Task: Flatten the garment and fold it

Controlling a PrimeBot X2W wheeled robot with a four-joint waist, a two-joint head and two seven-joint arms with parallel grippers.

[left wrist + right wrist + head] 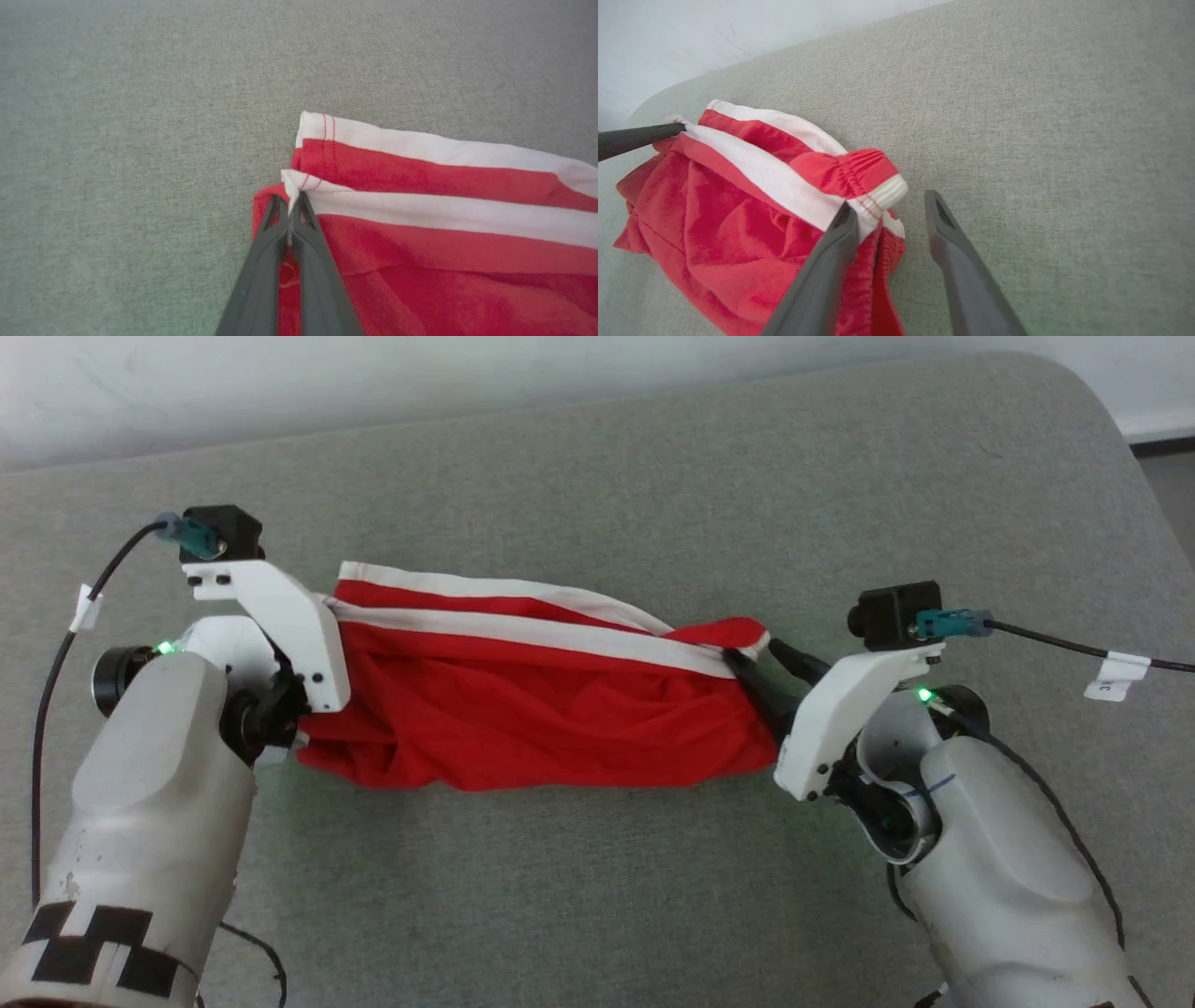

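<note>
Head view: the garment (532, 719) lies bunched in a long red roll across the middle of the grey worktop (597, 896), between my two arms. Two white stripe bands run along its far side, and its true outline is hard to make out in the folds. My left gripper (290, 205) is hidden there behind its white camera bracket (294, 625). The left wrist view shows it pressed together, pinching the corner of the nearer white stripe at the garment's left end. My right gripper (891, 207) is spread at the right end, one finger against the garment's ribbed edge, the other over bare worktop.
</note>
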